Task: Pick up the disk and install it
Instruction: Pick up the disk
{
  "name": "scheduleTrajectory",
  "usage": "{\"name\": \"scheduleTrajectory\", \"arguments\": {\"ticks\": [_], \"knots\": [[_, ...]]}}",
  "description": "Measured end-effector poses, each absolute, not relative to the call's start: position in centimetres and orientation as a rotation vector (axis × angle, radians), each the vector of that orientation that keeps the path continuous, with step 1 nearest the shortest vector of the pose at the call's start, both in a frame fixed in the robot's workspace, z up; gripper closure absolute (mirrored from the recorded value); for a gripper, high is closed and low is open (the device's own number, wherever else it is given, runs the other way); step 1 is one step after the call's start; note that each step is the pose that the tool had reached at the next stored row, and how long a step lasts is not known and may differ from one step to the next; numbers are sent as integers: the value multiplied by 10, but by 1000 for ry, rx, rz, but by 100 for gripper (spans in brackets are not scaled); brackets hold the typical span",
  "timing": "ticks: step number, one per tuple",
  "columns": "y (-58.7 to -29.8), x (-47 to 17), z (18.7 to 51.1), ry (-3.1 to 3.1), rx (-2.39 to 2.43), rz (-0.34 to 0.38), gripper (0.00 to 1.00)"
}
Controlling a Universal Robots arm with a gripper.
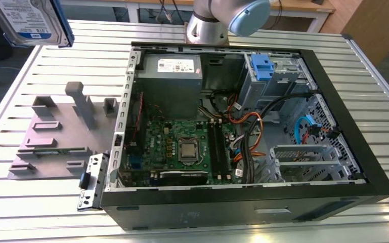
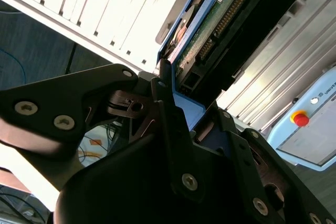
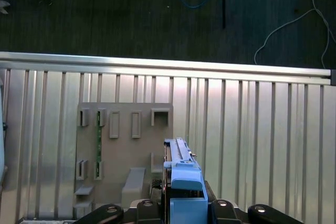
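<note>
Your computer case lies open on the slatted table, arm base behind it. At the exterior view's left lies a fixture plate, the disk raised above.

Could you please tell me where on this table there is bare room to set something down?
Free: the table slats between the disk and the grey fixture in the exterior view, and those at that view's lower left, before the fixture. Crowded: inside the computer case, packed with cables and the motherboard.
</note>
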State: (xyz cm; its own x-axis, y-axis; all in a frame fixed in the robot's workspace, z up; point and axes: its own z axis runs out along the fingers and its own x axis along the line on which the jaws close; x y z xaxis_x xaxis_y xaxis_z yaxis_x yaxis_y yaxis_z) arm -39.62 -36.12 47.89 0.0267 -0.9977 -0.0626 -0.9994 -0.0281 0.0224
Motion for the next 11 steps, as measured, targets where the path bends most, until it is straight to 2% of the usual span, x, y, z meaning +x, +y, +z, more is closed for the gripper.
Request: {"name": "scheduleTrajectory", "arguments": {"ticks": [11], "knots": [[-361, -391, 479, 2171, -2231, 94, 63]]}}
